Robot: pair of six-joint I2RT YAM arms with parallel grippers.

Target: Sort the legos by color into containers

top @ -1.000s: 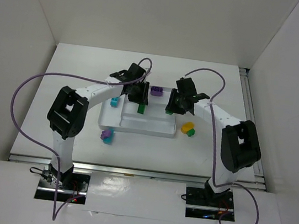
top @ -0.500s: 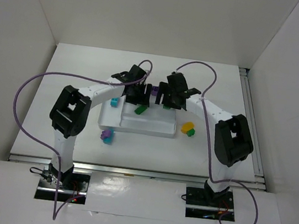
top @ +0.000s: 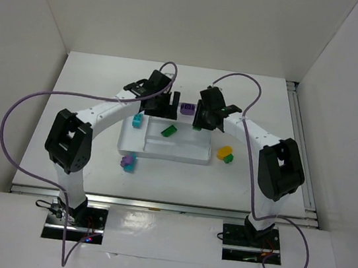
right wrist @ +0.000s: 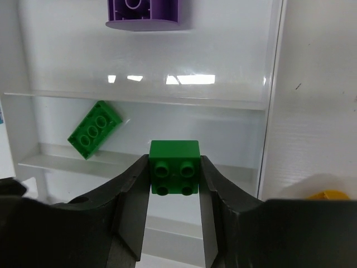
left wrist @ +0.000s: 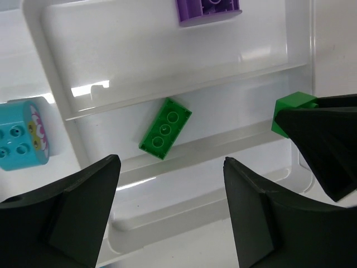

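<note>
My right gripper (right wrist: 174, 162) is shut on a small square green lego (right wrist: 174, 167) and holds it above the right end of the white tray (right wrist: 167, 100). A long green lego (left wrist: 165, 128) lies tilted in a middle strip of the tray (top: 176, 150). My left gripper (left wrist: 170, 162) hovers open and empty just above it. A purple lego (top: 186, 108) sits in the far strip and a teal one (top: 137, 121) in the left section. In the top view the left gripper (top: 162, 108) and right gripper (top: 200, 125) face each other over the tray's back half.
Outside the tray, a purple lego with a teal one (top: 127, 162) lies near its front left corner. A yellow lego (top: 224, 152) and a green one (top: 229, 159) lie off its right end. White walls enclose the table on three sides.
My left gripper opened, left the long green lego in the tray and drew back. My right arm moved only slightly left over the tray, with the square green lego in its fingers now.
</note>
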